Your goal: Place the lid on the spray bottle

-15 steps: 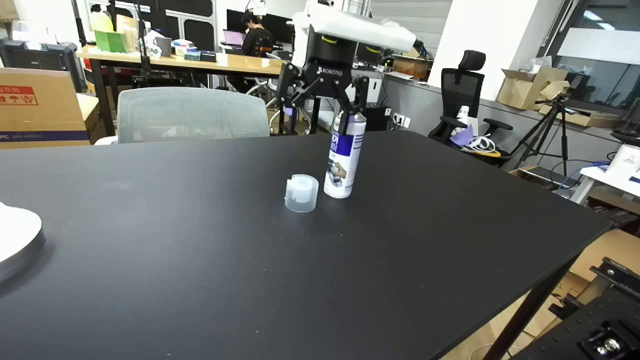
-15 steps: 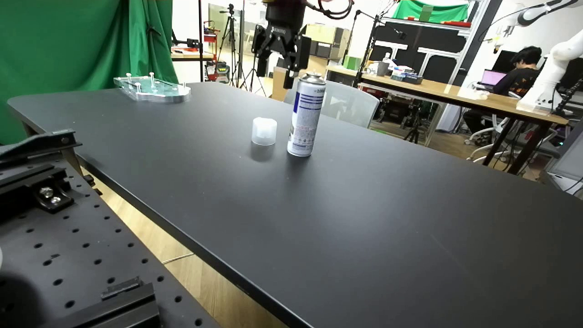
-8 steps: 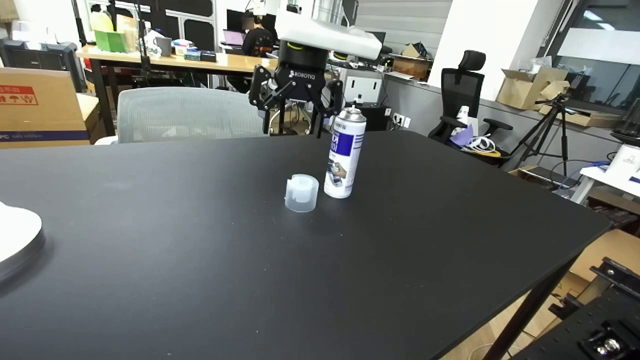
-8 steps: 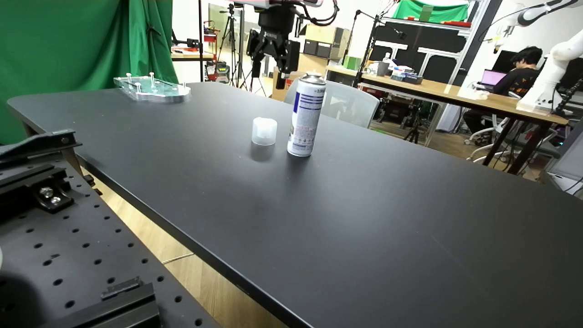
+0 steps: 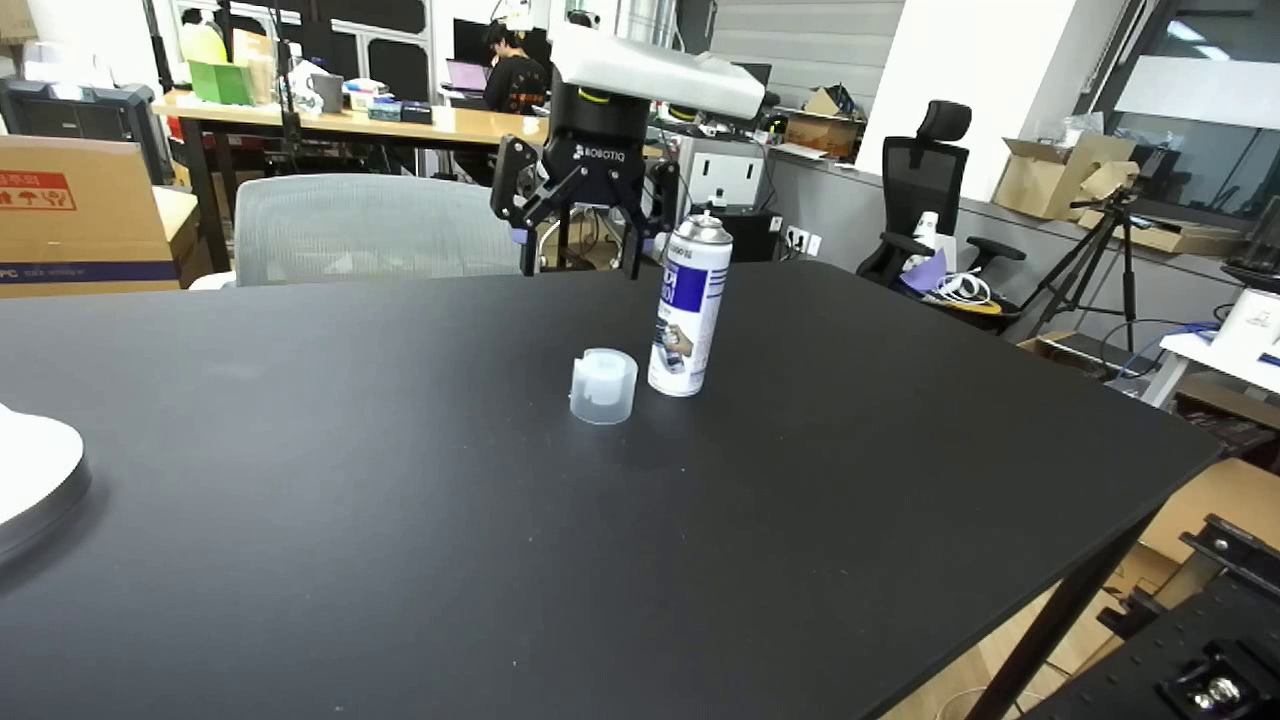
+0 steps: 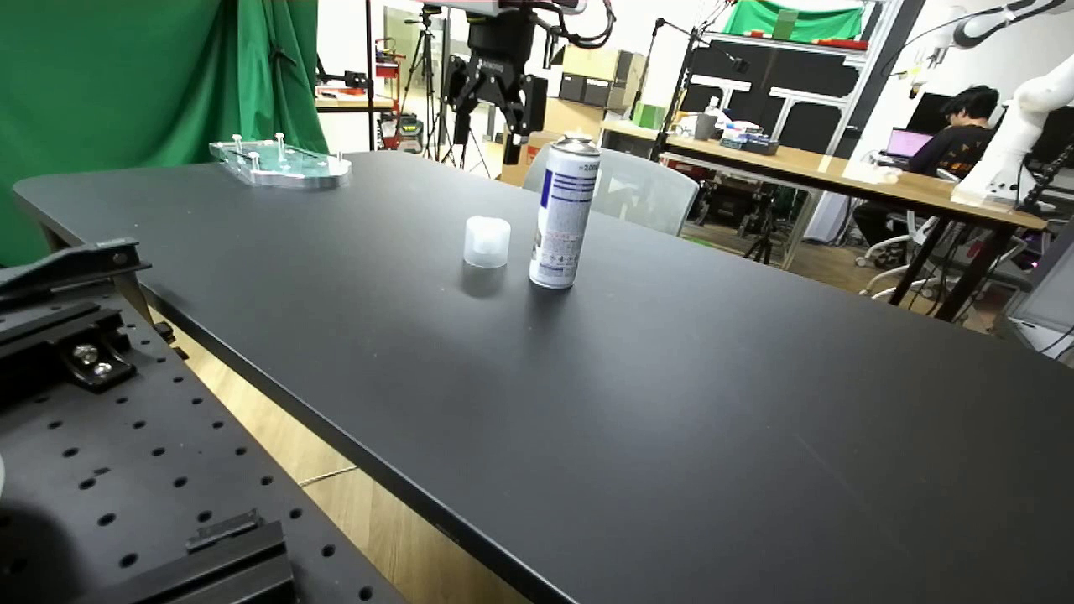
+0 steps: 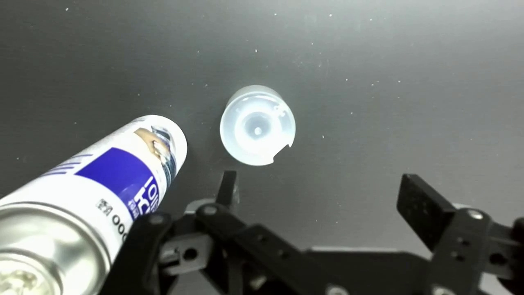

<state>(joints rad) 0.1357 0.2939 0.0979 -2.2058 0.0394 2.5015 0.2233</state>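
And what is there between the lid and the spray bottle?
In the wrist view, only bare dark tabletop separates the lid from the spray bottle.

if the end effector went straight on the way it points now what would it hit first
Probably the small translucent whitish round plastic cap on the black table: both exterior views show it roughly beneath the open end effector. The wrist view shows it nearer one finger, and depth is unclear.

– In an exterior view, a cardboard box (image 5: 100, 235) sits far left, a black office chair (image 5: 928, 190) far right, and light strips (image 5: 1185, 31) glint in the dark glass (image 5: 1245, 25)!

– And in an exterior view, look, a green curtain (image 6: 126, 92) drapes far left, pale wooden floor (image 6: 377, 503) showing near left!
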